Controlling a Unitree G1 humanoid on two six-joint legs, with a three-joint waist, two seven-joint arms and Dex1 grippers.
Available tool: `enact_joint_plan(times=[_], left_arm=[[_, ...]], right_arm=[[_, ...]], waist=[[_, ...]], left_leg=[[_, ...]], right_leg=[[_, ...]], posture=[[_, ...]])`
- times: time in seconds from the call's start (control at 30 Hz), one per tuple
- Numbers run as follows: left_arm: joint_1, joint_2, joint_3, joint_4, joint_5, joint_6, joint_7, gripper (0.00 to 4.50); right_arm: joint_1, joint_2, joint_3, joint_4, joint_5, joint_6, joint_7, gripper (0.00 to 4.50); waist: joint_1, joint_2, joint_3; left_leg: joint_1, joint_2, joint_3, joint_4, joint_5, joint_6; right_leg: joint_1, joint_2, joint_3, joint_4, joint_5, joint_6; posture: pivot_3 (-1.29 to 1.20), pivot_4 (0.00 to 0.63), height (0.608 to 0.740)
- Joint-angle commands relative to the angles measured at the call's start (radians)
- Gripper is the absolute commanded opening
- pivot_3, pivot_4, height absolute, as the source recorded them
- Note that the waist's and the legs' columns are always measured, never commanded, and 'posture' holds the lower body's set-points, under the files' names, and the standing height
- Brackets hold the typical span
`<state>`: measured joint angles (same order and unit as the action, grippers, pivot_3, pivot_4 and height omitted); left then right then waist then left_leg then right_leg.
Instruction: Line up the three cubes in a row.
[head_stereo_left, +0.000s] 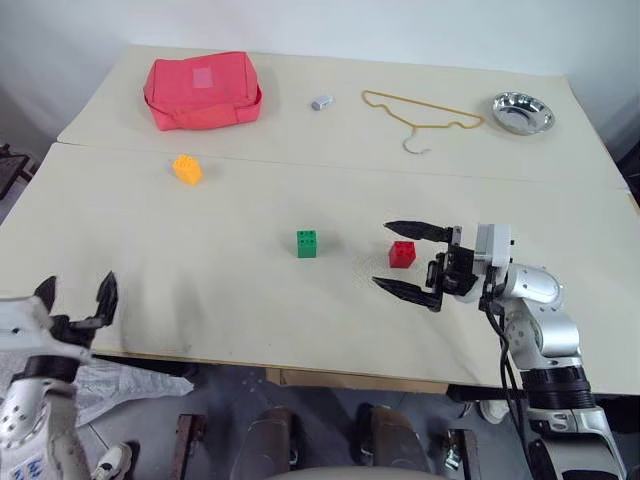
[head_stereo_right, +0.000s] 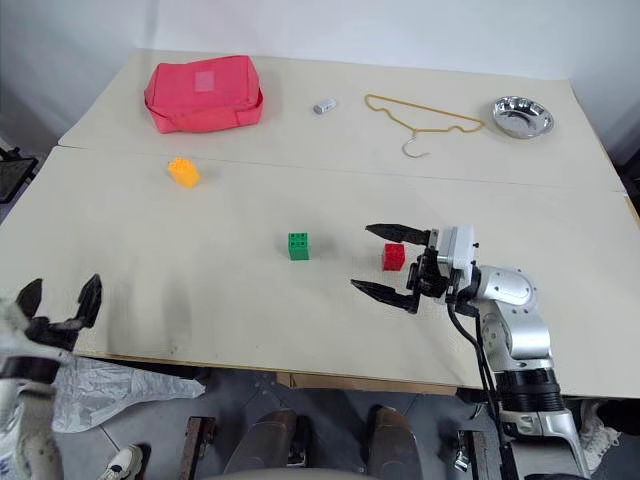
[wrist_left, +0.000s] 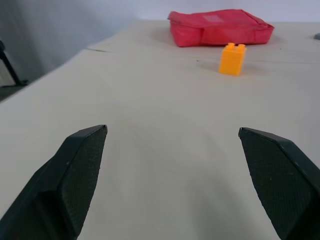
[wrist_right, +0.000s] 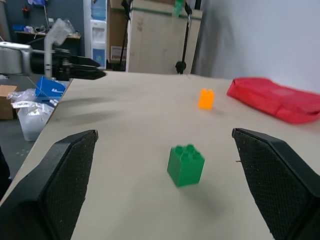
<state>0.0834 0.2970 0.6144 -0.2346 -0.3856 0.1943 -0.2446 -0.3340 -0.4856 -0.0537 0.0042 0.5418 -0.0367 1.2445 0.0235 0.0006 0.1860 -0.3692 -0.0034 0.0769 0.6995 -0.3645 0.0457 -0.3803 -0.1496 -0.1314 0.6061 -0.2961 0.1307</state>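
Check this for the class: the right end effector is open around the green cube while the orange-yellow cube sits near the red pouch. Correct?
Not quite. In the left eye view the right end effector stands open above the red cube; the green cube stands apart. The orange-yellow cube does sit near the red pouch.

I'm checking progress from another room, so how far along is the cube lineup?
Done: the green studded plastic cube and red studded plastic cube sit side by side, apart. In hand: nothing; the right gripper is open above the red one, the left gripper open. Left: the orange-yellow studded cube stands far off by the red fabric pouch.
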Motion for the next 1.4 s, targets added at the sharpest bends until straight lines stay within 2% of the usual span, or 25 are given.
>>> enact_joint_plan(times=[0.03, 0.1, 0.27, 0.33, 0.4, 0.5, 0.67, 0.87, 1.03, 1.23, 1.4], left_arm=[[-0.182, 0.01, -0.076, 0.012, 0.053, 0.113, 0.161, 4.48], [-0.316, 0.004, -0.127, 0.111, 0.105, 0.139, 0.233, 4.48], [-0.623, 0.007, -0.226, 0.426, 0.197, 0.077, 0.304, 4.48], [-0.713, 0.026, -0.262, 0.547, 0.229, 0.033, 0.296, 4.48], [-0.776, 0.078, -0.313, 0.664, 0.265, -0.036, 0.221, 4.48], [-0.835, 0.168, -0.317, 0.836, 0.269, -0.131, 0.133, 4.48], [-0.886, 0.264, -0.298, 0.987, 0.229, -0.201, 0.004, 4.48], [-1.028, 0.332, -0.334, 1.281, 0.232, -0.249, -0.259, 4.48], [-1.123, 0.361, -0.378, 1.471, 0.298, -0.287, -0.281, 4.48], [-1.15, 0.365, -0.392, 1.536, 0.33, -0.299, -0.269, 4.48], [-1.149, 0.36, -0.395, 1.554, 0.351, -0.302, -0.249, 2.98]], right_arm=[[-0.001, -0.017, -0.034, -0.045, 0.029, 0.024, -0.025, 4.5], [0.007, -0.02, -0.035, -0.058, 0.033, 0.044, -0.036, 4.5], [0.028, -0.025, -0.022, -0.095, 0.027, 0.072, -0.05, 4.5], [0.03, -0.024, -0.023, -0.105, 0.026, 0.079, -0.061, 4.5], [0.035, -0.02, -0.028, -0.12, 0.023, 0.081, -0.08, 4.5], [0.064, -0.015, -0.034, -0.142, 0.019, 0.074, -0.105, 4.5], [0.116, -0.007, -0.035, -0.177, 0.012, 0.059, -0.14, 4.5], [0.131, 0.007, -0.026, -0.185, 0.007, 0.045, -0.169, 4.5], [0.121, 0.015, -0.017, -0.176, 0.008, 0.034, -0.167, 4.5], [0.126, 0.007, -0.025, -0.172, 0.006, 0.029, -0.157, 4.5], [0.152, 0.01, -0.022, -0.18, 0.003, 0.027, -0.162, 4.5]], waist=[[0.002, 0.0, 0.0], [0.001, -0.001, 0.0], [0.0, -0.001, -0.001], [-0.003, -0.001, -0.001], [-0.005, -0.001, -0.001], [-0.01, -0.001, -0.001], [-0.019, -0.001, 0.0], [-0.008, -0.001, 0.0], [-0.008, -0.002, 0.0], [-0.021, -0.002, 0.0], [-0.025, -0.002, 0.0]], left_leg=[[0.0, 0.0, 0.0, 0.0, 0.0, 0.0], [0.0, 0.0, 0.0, 0.0, 0.001, 0.001], [0.0, -0.001, 0.001, 0.0, 0.001, 0.001], [0.0, -0.001, 0.002, -0.001, 0.001, 0.001], [-0.001, -0.001, 0.003, -0.001, 0.001, 0.001], [-0.001, 0.0, 0.005, -0.001, 0.001, 0.0], [-0.001, 0.0, 0.006, -0.002, 0.001, 0.0], [-0.002, 0.0, 0.006, -0.001, 0.001, 0.001], [-0.002, -0.001, 0.008, -0.002, 0.001, 0.001], [-0.003, -0.001, 0.014, -0.002, 0.001, 0.001], [-0.003, 0.0, 0.014, -0.002, 0.001, 0.001]], right_leg=[[0.0, 0.0, -0.001, 0.0, 0.0, 0.0], [0.0, 0.001, -0.003, 0.0, 0.0, 0.0], [0.0, 0.001, -0.005, 0.001, 0.0, 0.0], [-0.001, 0.001, -0.005, 0.0, 0.0, 0.0], [-0.002, 0.002, -0.005, 0.0, 0.0, 0.0], [-0.004, 0.003, -0.005, 0.001, 0.0, 0.0], [-0.005, 0.002, -0.005, 0.001, 0.0, 0.0], [-0.004, 0.002, -0.005, 0.002, 0.0, 0.0], [-0.006, 0.002, -0.005, 0.002, 0.0, 0.0], [-0.011, 0.002, -0.004, 0.005, 0.0, 0.0], [-0.012, 0.002, -0.004, 0.006, 0.0, 0.0]], posture=[[0.0, 0.15, 0.74], [0.0, 0.15, 0.74], [0.0, 0.15, 0.74], [0.0, 0.15, 0.74], [0.0, 0.15, 0.74], [0.0, 0.15, 0.74], [0.0, 0.15, 0.74], [0.0, 0.15, 0.74], [0.0, 0.15, 0.74], [0.0, 0.15, 0.74], [0.0, 0.15, 0.74]])
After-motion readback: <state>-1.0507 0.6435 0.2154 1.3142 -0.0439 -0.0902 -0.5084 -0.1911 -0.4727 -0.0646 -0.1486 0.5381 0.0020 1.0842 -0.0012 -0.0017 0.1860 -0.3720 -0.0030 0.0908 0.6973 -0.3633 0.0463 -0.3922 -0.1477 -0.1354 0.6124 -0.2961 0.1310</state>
